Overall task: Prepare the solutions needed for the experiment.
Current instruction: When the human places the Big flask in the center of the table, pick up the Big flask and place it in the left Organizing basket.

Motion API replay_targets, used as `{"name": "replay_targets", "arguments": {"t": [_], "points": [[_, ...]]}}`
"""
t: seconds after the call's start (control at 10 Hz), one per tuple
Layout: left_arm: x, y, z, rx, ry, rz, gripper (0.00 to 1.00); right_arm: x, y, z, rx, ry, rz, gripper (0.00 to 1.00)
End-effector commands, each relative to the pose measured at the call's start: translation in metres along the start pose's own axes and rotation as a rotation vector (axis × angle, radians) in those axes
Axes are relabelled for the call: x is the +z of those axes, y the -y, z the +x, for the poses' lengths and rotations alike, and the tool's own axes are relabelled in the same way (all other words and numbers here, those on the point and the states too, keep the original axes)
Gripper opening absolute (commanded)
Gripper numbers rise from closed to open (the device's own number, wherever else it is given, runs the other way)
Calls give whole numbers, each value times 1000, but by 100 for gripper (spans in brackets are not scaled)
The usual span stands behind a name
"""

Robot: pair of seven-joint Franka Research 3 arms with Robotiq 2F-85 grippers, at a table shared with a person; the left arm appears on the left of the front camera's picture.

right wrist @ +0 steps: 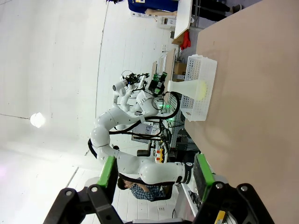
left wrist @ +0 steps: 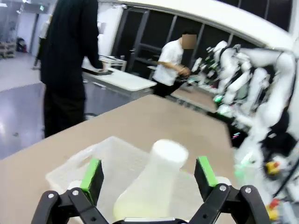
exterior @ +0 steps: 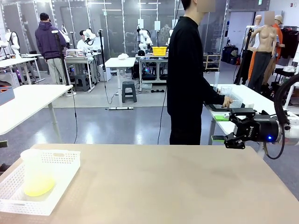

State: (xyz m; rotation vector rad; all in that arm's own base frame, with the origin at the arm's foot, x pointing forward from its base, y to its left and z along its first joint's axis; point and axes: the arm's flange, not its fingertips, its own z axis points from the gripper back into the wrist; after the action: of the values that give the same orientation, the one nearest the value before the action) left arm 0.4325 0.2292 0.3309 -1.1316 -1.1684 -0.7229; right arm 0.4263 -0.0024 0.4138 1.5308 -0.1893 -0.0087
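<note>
a: where are the solutions (exterior: 39, 187) right now?

b: a shallow lime-yellow layer sits in the bottom of a translucent flask (exterior: 35, 171), which stands in a white perforated basket (exterior: 64, 184) at the table's (exterior: 177, 186) near left corner. the basket's near left end is cut off by the picture's edge in the front view.

a: and the left gripper (left wrist: 152, 175)?

b: from its wrist camera, the 2 green-padded fingers are spread wide, with nothing between them. the flask stands just beyond them, in line with the gap, and its neck and rim are blurred. the pads do not touch it as far as i can tell. the liquid shows as a faint yellow glow at the base, partly hidden by the gripper's body.

a: the right gripper (exterior: 219, 138)?

b: it hangs off the table's far right edge, pointing left, well apart from the basket. in the front view its fingers show one above the other, with a clear gap between them. its own wrist view shows the fingers parted and holding nothing, with the basket and flask small and turned sideways, far across the table.

a: the person (exterior: 187, 74)?

b: standing beyond the far edge, turned to a side table (exterior: 254, 100) on the right, 1 hand (exterior: 227, 101) on it. what lies under that hand is too small to make out.
</note>
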Motion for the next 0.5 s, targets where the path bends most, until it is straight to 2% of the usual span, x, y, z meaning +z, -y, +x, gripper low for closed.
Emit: {"name": "replay_targets", "arguments": {"t": [0.0, 0.1, 0.4], "points": [[-5, 10, 39, 296, -97, -217, 100, 0, -1, 0, 3, -2, 1, 82], [-10, 17, 54, 397, -107, -295, 100, 0, -1, 0, 3, -2, 1, 82], [-23, 31, 65, 675, -237, -312, 100, 0, -1, 0, 3, -2, 1, 82]]}}
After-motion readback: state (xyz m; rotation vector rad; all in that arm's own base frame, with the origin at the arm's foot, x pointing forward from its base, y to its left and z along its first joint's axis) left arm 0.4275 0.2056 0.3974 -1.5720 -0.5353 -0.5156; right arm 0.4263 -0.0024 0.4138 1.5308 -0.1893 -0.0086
